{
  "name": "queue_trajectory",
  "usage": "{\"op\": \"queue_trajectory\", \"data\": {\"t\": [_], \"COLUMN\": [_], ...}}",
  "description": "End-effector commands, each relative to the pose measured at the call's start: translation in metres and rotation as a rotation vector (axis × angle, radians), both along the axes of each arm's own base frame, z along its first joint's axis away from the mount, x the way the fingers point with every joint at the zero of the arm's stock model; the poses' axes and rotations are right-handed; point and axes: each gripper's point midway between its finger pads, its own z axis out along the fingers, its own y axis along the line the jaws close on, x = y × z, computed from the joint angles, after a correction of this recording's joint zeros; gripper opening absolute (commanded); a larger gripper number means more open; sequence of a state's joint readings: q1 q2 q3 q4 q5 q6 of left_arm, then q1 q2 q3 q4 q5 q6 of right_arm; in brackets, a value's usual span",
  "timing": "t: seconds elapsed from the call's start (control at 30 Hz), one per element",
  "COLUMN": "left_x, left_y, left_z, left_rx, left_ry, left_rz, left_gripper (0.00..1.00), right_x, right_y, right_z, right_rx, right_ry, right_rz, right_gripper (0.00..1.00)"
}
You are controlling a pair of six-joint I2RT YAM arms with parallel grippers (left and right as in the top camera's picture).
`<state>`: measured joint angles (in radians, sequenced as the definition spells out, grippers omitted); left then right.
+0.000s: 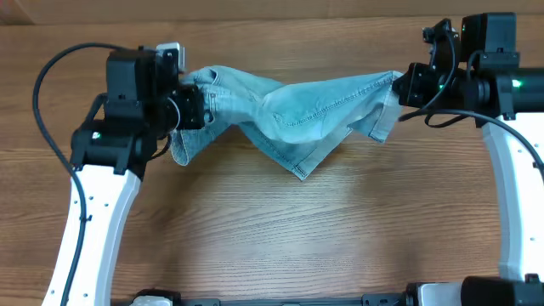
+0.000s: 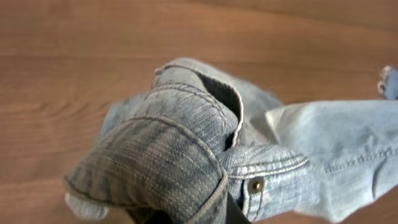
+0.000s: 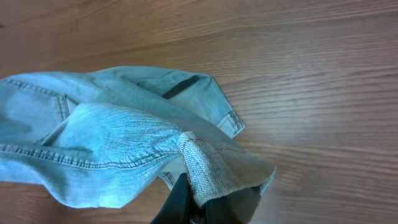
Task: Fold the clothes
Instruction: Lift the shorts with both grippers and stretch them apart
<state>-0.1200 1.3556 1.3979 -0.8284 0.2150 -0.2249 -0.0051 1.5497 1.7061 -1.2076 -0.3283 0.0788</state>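
Overhead view: one pair of pale blue jeans (image 1: 297,110) was seen stretched between the two arms, toward 12 o'clock on the wooden desk (image 1: 297,246). The left claw (image 1: 192,109) was clamped on the bunched denim at the 9 o'clock end of the jeans, and the right claw (image 1: 399,87) was clamped on the 3 o'clock end. The middle of the cloth sagged, with a pointed fold hanging toward 6 o'clock; whether its tip touched the desk could not be told. Left wrist view: the jeans (image 2: 180,143) were draped over the fingers, which were almost wholly hidden, and a metal rivet (image 2: 255,185) was noted near 5 o'clock. Right wrist view: the dark fingers (image 3: 180,202) were closed on a turned-back edge of the jeans (image 3: 106,149).
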Motion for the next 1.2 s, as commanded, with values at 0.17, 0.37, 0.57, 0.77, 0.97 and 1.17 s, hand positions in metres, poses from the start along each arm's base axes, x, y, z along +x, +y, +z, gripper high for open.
{"op": "queue_trajectory", "data": {"t": [0.17,0.37,0.57,0.77,0.97,1.17], "left_x": [-0.071,-0.124,-0.136,-0.150,-0.188,-0.227], "left_y": [0.036,0.072,0.074,0.074,0.077,0.074], "left_z": [0.141,0.184,0.180,0.198,0.257,0.297], "left_rx": [0.112,0.207,0.215,0.200,0.157,0.075], "left_ry": [-0.261,-0.316,-0.281,-0.328,-0.509,-0.653], "left_rz": [0.093,0.232,0.228,0.229,0.242,0.229], "left_gripper": [0.08,0.10,0.10,0.10,0.10,0.06], "right_x": [-0.061,-0.092,-0.099,-0.111,-0.141,-0.184], "right_y": [-0.024,-0.063,-0.064,-0.064,-0.065,-0.069], "right_z": [0.064,0.095,0.096,0.104,0.160,0.226], "right_rx": [-0.058,-0.145,-0.152,-0.154,-0.149,-0.130], "right_ry": [-0.135,-0.240,-0.239,-0.243,-0.378,-0.567], "right_rz": [-0.161,-0.408,-0.408,-0.406,-0.401,-0.437], "right_gripper": [0.04,0.04,0.04,0.04,0.04,0.04]}}
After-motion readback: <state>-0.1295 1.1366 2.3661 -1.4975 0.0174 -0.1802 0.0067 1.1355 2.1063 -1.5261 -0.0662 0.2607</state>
